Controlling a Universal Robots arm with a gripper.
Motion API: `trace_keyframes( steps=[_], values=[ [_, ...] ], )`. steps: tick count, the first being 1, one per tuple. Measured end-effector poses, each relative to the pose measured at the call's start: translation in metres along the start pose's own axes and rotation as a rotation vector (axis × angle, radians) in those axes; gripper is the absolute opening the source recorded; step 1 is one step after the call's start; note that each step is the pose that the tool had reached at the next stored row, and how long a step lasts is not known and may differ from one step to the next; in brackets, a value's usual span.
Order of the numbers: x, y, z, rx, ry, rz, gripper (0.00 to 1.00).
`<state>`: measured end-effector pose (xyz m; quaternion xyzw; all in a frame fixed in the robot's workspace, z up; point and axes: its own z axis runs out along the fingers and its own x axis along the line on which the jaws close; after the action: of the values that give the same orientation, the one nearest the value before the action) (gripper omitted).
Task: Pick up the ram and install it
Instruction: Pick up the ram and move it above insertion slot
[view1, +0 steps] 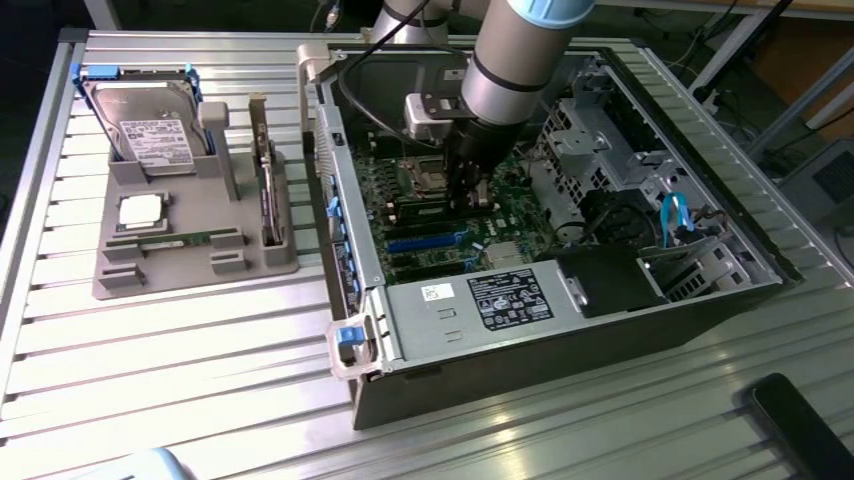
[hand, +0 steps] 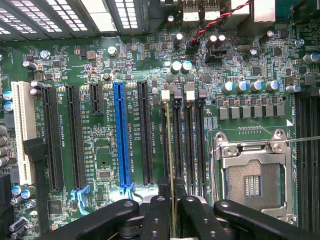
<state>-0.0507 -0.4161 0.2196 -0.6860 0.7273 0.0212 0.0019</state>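
My gripper (view1: 469, 196) reaches down inside the open computer case (view1: 350, 300), over the motherboard's memory slots. In the wrist view the gripper (hand: 172, 202) is shut on the ram (hand: 169, 140), a thin green stick seen edge-on between the two black fingers (hand: 156, 217). The ram stands upright along the first memory slot, beside the other black slots (hand: 189, 145). From the exterior view the ram (view1: 427, 212) shows as a low green strip at the gripper's foot. A second ram (view1: 174, 240) lies in the grey holder outside the case.
The grey holder (view1: 120, 280) on the exterior view's left carries a hard drive (view1: 154, 125), a silver processor chip (view1: 140, 210) and an upright expansion card (view1: 271, 190). The open processor socket (hand: 252, 182) sits beside the memory slots. A blue card slot (hand: 120, 135) lies on the other side.
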Motion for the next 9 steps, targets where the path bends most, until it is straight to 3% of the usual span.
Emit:
trace_keyframes(
  steps=[5,7,9],
  values=[
    [0.0,0.0,0.0,0.0,0.0001,0.0,0.45],
    [0.0,0.0,-0.001,0.0,0.0,0.0,0.45],
    [-0.0003,0.0003,-0.0092,0.0001,0.0,0.0,0.45]
  ],
)
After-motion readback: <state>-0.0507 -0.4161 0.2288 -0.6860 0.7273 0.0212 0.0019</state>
